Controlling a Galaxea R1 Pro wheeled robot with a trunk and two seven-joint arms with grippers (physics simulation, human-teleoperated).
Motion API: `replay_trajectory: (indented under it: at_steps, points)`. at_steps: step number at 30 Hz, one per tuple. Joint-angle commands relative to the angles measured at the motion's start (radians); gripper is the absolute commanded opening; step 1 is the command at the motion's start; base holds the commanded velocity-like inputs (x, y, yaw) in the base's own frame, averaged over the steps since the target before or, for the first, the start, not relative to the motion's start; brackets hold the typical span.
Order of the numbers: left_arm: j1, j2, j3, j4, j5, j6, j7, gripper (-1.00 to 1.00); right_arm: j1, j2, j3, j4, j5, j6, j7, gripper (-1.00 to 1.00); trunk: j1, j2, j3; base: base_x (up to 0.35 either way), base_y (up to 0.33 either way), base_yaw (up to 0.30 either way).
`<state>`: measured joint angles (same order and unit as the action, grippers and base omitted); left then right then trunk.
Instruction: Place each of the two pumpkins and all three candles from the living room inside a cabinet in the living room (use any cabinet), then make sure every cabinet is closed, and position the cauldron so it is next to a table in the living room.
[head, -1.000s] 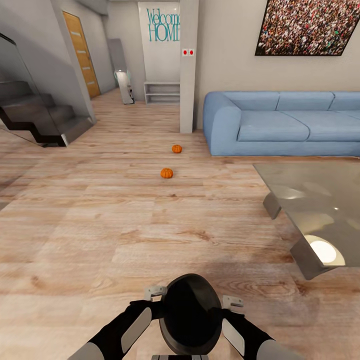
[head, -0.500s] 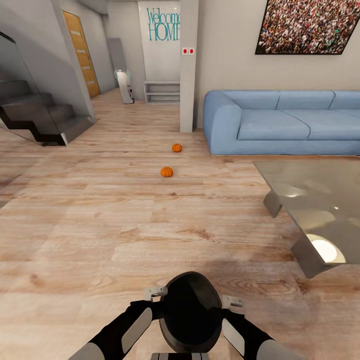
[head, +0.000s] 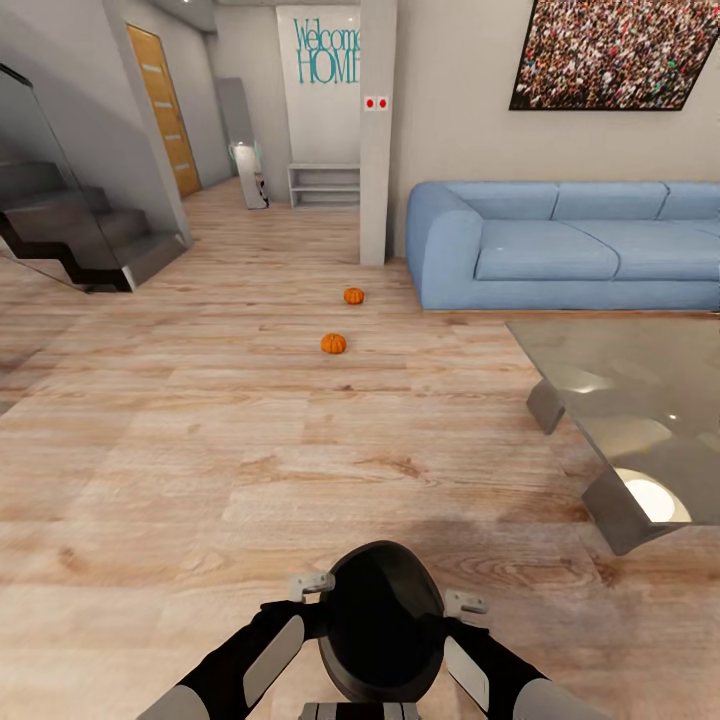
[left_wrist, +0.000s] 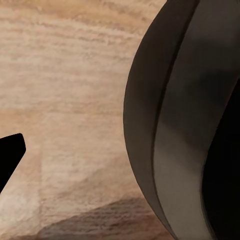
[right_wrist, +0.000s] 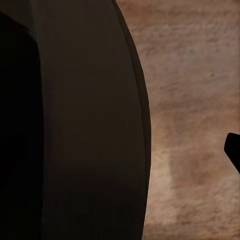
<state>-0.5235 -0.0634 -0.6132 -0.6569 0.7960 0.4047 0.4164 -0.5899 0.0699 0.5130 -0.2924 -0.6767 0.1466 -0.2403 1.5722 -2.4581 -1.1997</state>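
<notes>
From the head view the cauldron (head: 382, 622) sits between the two arms, close in front of the robot's trunk, its dark mouth facing up toward the camera. The left gripper (head: 311, 584) and right gripper (head: 465, 604) press against its opposite sides, though the fingers are mostly hidden behind the rim, so whether they are clamped or merely resting there cannot be told. The left wrist view adds the cauldron's curved outer wall (left_wrist: 170, 125) above the wooden floor (left_wrist: 70, 90), with one dark finger tip (left_wrist: 10, 155) apart from the pot. The right wrist view shows the wall (right_wrist: 85, 125) up close and another finger tip (right_wrist: 234, 150) clear of it. Farther ahead on the floor (head: 200, 440) lie two pumpkins (head: 333, 343) (head: 354, 296), near the sofa (head: 560, 245). The coffee table (head: 640, 390) stands to the right, its near corner over the floor.
</notes>
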Motion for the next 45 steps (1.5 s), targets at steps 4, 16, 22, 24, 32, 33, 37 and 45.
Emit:
replay_trajectory:
  at_steps: [4, 16, 22, 24, 32, 33, 37, 45]
  points:
    - [-0.001, 0.001, -0.005, -0.001, 0.009, 0.0, 0.009, 1.0, 0.001, -0.001, 0.007, -0.004, -0.002, 0.007, -0.009, 1.0, 0.005, 0.0, -0.001, 0.0, 0.0, 0.0]
    - [-0.001, 0.001, -0.005, -0.001, 0.01, -0.003, 0.008, 1.0, 0.001, -0.001, 0.007, -0.004, -0.002, 0.007, -0.009, 1.0, 0.024, -0.035, -0.017, 0.0, 0.0, 0.0]
    - [-0.001, 0.002, -0.006, -0.001, 0.012, -0.011, 0.006, 1.0, 0.001, -0.001, 0.007, -0.004, -0.002, 0.007, -0.009, 1.0, 0.024, -0.035, -0.017, 0.0, 0.0, 0.0]
    - [-0.001, 0.002, -0.006, -0.001, 0.012, -0.012, 0.006, 1.0, 0.001, -0.001, 0.007, -0.004, -0.002, 0.007, -0.009, 1.0, 0.024, -0.035, -0.017, 0.0, 0.0, 0.0]
    - [-0.001, 0.0, -0.006, 0.047, 0.005, -0.018, 0.0, 1.0, 0.001, -0.001, 0.007, -0.004, -0.002, 0.007, -0.009, 1.0, 0.024, -0.035, -0.017, 0.0, 0.0, 0.0]
    - [-0.001, 0.0, -0.006, 0.049, 0.005, -0.019, -0.001, 1.0, 0.001, -0.001, 0.007, -0.004, -0.001, 0.007, -0.009, 1.0, 0.024, -0.035, -0.017, 0.0, 0.0, 0.0]
    - [-0.001, -0.001, -0.007, 0.052, 0.005, -0.02, -0.002, 1.0, 0.001, 0.0, 0.007, -0.004, -0.001, 0.007, -0.008, 1.0, 0.024, -0.035, -0.017, 0.0, 0.0, 0.0]
    - [-0.001, -0.001, -0.011, 0.053, 0.005, -0.056, -0.002, 1.0, 0.001, 0.0, 0.007, -0.004, -0.001, 0.007, -0.009, 1.0, 0.024, -0.035, -0.017, 0.0, 0.0, 0.0]
